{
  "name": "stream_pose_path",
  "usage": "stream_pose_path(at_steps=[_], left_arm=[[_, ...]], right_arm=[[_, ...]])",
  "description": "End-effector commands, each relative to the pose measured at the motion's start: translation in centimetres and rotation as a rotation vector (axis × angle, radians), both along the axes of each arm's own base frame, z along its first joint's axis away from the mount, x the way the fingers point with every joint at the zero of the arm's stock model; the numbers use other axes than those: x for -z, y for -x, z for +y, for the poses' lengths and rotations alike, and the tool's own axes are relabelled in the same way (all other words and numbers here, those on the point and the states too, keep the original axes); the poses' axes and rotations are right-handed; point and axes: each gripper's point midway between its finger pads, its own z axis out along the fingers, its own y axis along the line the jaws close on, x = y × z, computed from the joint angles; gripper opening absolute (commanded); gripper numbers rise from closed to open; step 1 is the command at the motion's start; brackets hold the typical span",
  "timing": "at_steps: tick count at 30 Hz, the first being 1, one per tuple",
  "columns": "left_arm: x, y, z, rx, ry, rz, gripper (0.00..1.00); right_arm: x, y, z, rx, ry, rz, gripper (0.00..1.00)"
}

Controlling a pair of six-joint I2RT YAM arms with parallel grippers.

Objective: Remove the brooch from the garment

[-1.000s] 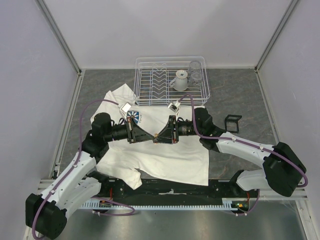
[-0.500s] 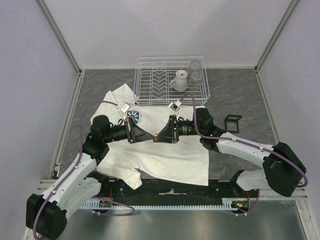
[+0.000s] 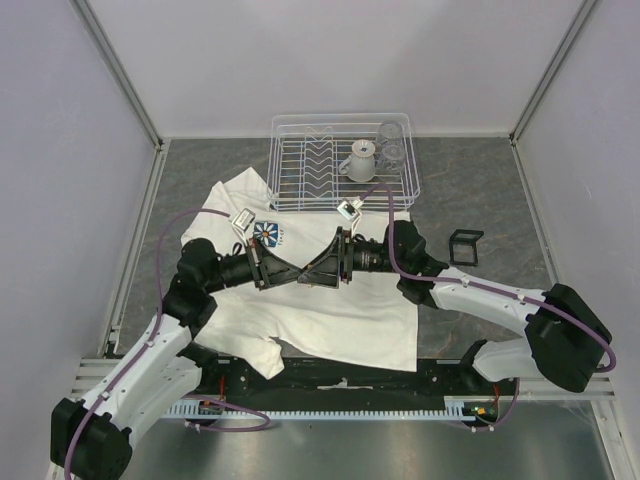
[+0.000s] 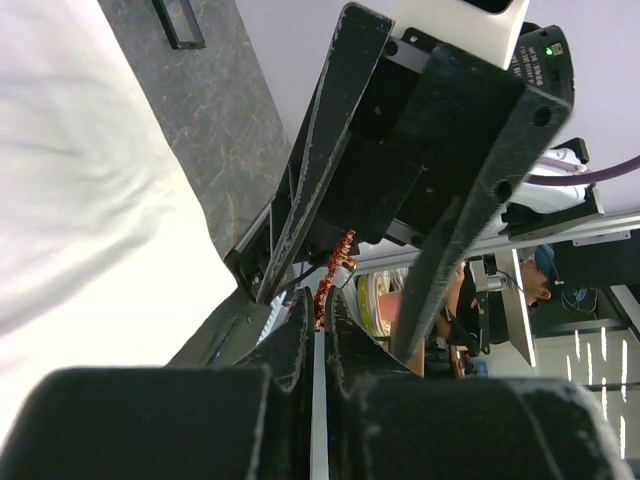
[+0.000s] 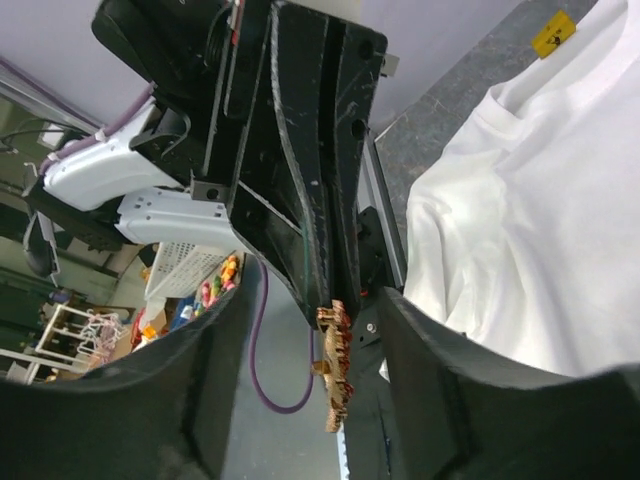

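So the left fingers are pinching the brooch tight by one end. It's sticking straight out past their tips, long axis in line with them, pointing at the right arm. The right fingers are sitting wide apart on either side of it, not touching. It's hanging above the middle of the garment, which is lying flat mid-tabletop.
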Motion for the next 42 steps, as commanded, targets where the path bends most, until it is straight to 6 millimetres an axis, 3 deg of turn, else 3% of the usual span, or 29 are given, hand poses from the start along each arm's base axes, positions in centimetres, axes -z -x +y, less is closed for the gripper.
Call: stream_pose_path(at_steps=[1,5,6,8,11,15,20,21,22,23,25,27,29,34,37,42], left_arm=[[-0.1,0.1,0.1,-0.008,-0.011,-0.008,0.02],[0.4,0.0,0.2,-0.015,-0.039,-0.009,0.02],[0.4,-0.1,0.3,-0.021,-0.043,-0.004,0.02],[0.5,-0.2,0.3,-0.032,-0.049,0.017,0.02],[0.0,-0.3,0.4,-0.039,-0.057,0.017,0.02],[-0.1,-0.3,0.6,-0.043,-0.087,0.027,0.02],[0.9,-0.7,1.0,-0.099,-0.135,0.188,0.02],[1.0,-0.7,1.0,-0.102,-0.134,0.212,0.02],[1.1,-0.7,0.9,-0.111,-0.133,0.236,0.02],[1.3,-0.7,0.9,-0.124,-0.121,0.293,0.02],[1.6,-0.8,1.0,-0.145,-0.112,0.354,0.02],[1.8,-0.7,1.1,-0.166,-0.100,0.432,0.02],[2.2,-0.6,1.2,-0.185,-0.094,0.498,0.02],[2.6,0.0,0.9,-0.169,-0.077,0.619,0.02],[3.2,0.3,0.6,-0.139,-0.078,0.703,0.02],[2.9,0.2,0.5,-0.141,-0.076,0.718,0.02]], right_arm=[[-2.7,-0.2,0.2,0.009,-0.081,-0.029,0.67],[-3.1,-0.6,-0.2,0.035,-0.032,-0.078,0.78],[-1.4,-1.2,-0.7,0.065,0.065,-0.134,0.81],[-0.3,-2.3,-1.8,0.120,0.178,-0.222,0.85],[2.0,-3.7,-5.0,0.230,0.341,-0.381,0.90],[0.8,-3.0,-6.4,0.236,0.331,-0.506,0.92],[1.9,-2.3,-6.9,0.259,0.382,-0.690,0.84],[1.7,-1.7,-6.8,0.246,0.373,-0.758,0.79],[1.6,0.2,-5.9,0.200,0.346,-0.828,0.76],[2.1,-0.6,-6.4,0.290,0.348,-0.933,0.75],[1.8,0.9,-6.4,0.310,0.294,-1.066,0.72],[2.5,-0.4,-7.1,0.399,0.352,-1.149,0.71],[2.6,0.3,-6.2,0.359,0.375,-1.274,0.70],[0.8,1.0,-4.0,0.384,0.393,-1.400,0.66],[0.3,1.1,-2.6,0.378,0.413,-1.453,0.59],[0.9,1.0,-1.5,0.344,0.454,-1.479,0.44]])
